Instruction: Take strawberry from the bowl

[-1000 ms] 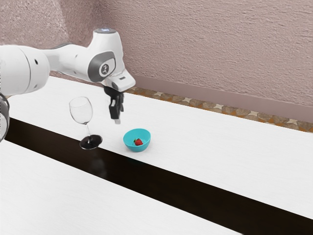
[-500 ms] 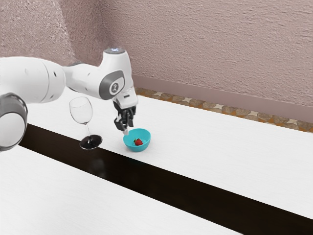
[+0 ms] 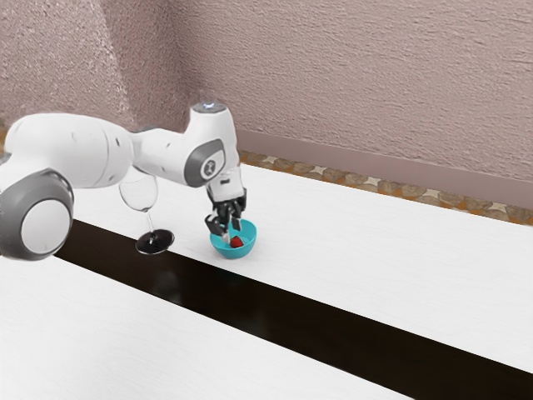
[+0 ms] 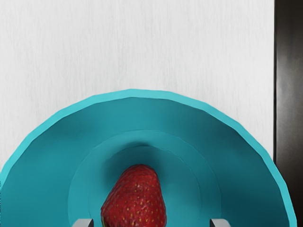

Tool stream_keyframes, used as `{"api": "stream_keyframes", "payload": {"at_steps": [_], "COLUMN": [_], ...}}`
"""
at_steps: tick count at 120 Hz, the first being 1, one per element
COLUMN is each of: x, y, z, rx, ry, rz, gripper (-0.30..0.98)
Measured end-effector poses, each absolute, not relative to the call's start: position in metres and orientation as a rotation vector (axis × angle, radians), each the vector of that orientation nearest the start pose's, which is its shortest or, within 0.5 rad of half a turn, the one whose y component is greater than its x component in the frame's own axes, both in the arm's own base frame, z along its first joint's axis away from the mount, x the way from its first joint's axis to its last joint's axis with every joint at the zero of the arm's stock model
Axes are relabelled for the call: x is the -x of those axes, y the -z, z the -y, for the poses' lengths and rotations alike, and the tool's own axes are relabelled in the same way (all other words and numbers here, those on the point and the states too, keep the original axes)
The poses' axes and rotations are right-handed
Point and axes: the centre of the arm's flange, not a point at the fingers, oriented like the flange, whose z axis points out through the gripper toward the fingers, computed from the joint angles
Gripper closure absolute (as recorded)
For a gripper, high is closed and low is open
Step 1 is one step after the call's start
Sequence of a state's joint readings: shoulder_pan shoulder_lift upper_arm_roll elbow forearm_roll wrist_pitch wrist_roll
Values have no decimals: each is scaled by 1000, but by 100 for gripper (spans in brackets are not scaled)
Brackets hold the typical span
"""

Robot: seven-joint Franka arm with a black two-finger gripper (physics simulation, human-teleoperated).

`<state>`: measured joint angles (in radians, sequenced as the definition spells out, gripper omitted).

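- Two fingers (image 3: pixel 230 231) of mine stand open, spread well apart, reaching down at the bowl (image 3: pixel 244 251) on its side toward the exterior view's left.
- The strawberry (image 4: pixel 137 201) lies inside the turquoise bowl, on its floor; I have no grip on it.
- In my wrist view the red berry sits between my two tips, touching neither and closer to one than to the other, with a speck of green at its wider end.
- The bowl rests upright on the white worktop (image 3: pixel 375 258), near the dark band (image 3: pixel 291 306) that crosses it.
- One stemmed glass (image 3: pixel 140 196) stands apart from the bowl, toward the exterior view's left, its foot at the edge of the dark band; my arm (image 3: pixel 92 150) covers its top in that view.
- Behind the worktop runs a strip of stone pattern (image 3: pixel 333 176), and beyond that a rough pinkish wall (image 3: pixel 358 83).
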<state>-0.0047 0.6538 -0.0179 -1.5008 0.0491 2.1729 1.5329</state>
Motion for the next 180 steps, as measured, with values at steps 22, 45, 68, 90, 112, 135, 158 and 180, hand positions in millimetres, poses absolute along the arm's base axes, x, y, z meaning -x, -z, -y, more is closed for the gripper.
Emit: {"api": "stream_keyframes", "payload": {"at_steps": [22, 45, 68, 90, 112, 135, 158, 180], "x": [-716, -717, -718, -719, -709, -689, -676, -679], "y": [-272, -259, -253, -256, -326, -405, -386, -327], "z": [14, 13, 13, 15, 19, 87, 171, 213], "rx": [2159, 2139, 2122, 2109, 2065, 1944, 1862, 1852], "ry": [-12, -13, -9, 4, 80, 168, 153, 96], "rz": [-2241, -2262, -2276, -2280, -2244, -2309, -2449, -2535], "gripper": [41, 41, 43, 58, 62, 63, 63, 64]}}
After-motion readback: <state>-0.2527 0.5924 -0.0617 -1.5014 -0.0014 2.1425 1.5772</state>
